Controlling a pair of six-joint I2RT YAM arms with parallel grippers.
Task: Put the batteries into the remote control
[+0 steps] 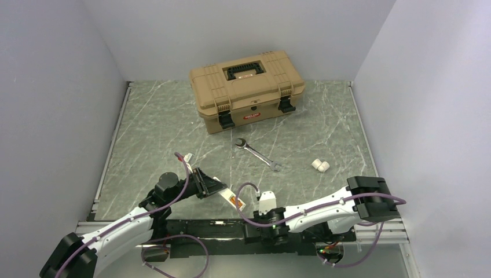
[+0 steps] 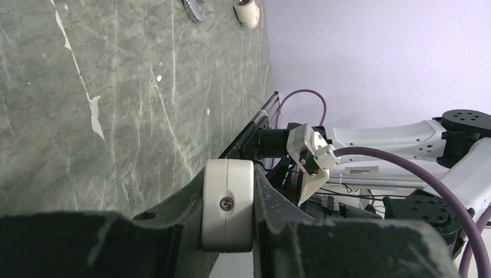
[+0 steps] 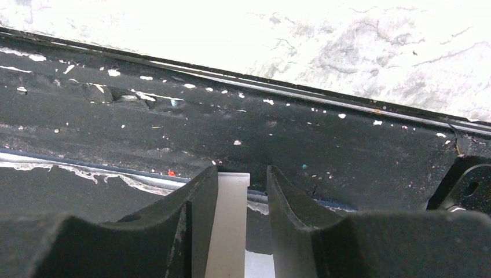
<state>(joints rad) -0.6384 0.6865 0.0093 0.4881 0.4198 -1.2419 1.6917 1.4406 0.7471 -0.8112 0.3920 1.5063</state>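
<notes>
My left gripper (image 1: 215,186) (image 2: 228,174) is shut on one end of the white remote control (image 1: 233,200) (image 2: 227,205) and holds it just above the table's near edge. Its orange-brown recess faces up. A white elbow pipe fitting lies on the table to the right. My right gripper (image 3: 242,174) is low over the black rail at the near edge, beside the remote's free end. A flat white cover strip (image 3: 228,226) sits between its fingers, against the left one.
A steel wrench (image 1: 257,153) lies mid-table between the remote and a closed tan toolbox (image 1: 248,90) at the back. White walls enclose the marbled table (image 1: 162,127) on three sides. The right arm's wrist (image 2: 310,152) shows close by in the left wrist view.
</notes>
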